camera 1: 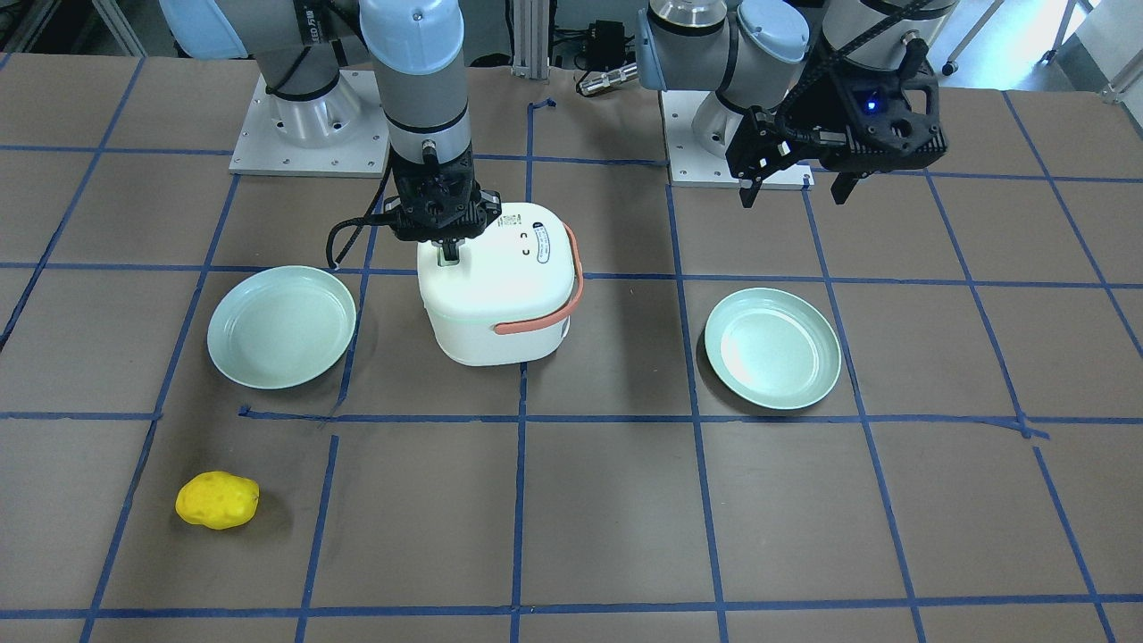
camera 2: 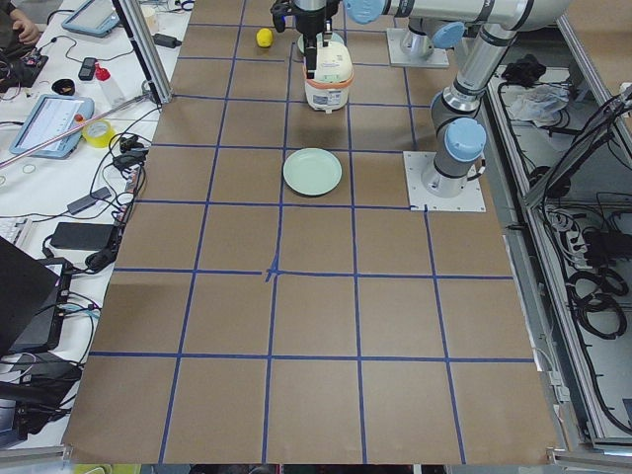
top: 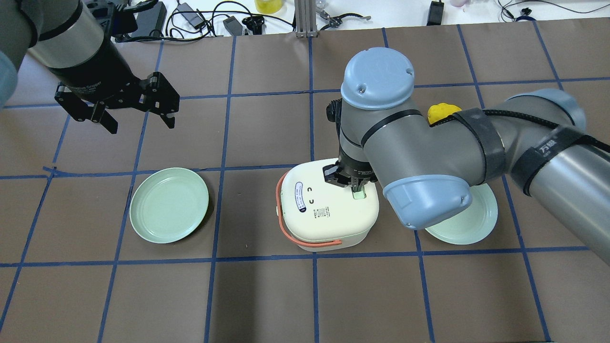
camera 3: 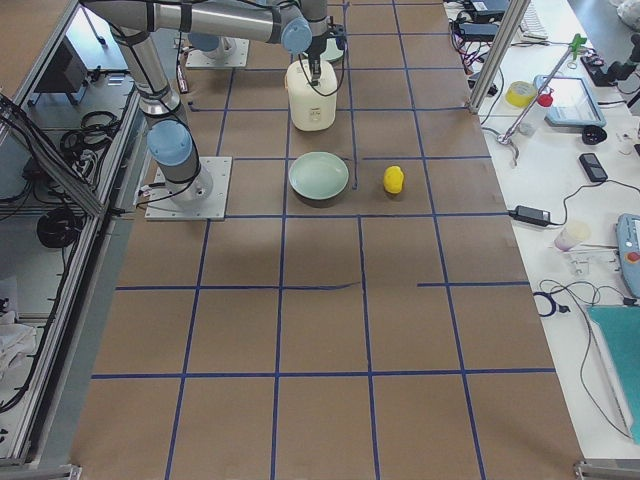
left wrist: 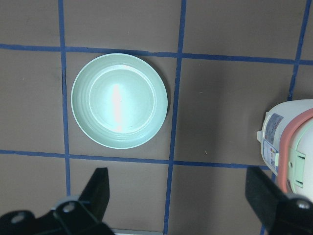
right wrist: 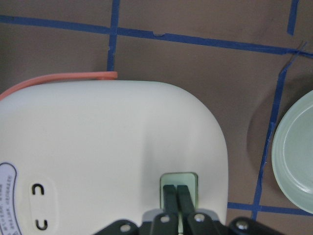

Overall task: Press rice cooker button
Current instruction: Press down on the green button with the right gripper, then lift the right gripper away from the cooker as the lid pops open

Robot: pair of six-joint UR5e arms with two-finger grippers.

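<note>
A white rice cooker (camera 1: pixel 496 290) with an orange handle stands mid-table; it also shows in the overhead view (top: pixel 329 205) and the right wrist view (right wrist: pixel 107 156). Its pale green button (right wrist: pixel 179 188) sits on the lid (top: pixel 359 193). My right gripper (right wrist: pixel 177 196) is shut, its two fingertips together and touching the button from above; it shows in the front view (camera 1: pixel 449 253) too. My left gripper (top: pixel 138 119) is open and empty, held high over the table, well away from the cooker (camera 1: pixel 795 192).
A green plate (camera 1: pixel 281 327) lies on the cooker's right-arm side, another green plate (camera 1: pixel 772 348) under the left gripper (left wrist: pixel 119 100). A yellow sponge-like object (camera 1: pixel 217 500) lies toward the operators' edge. Blue tape lines grid the brown table.
</note>
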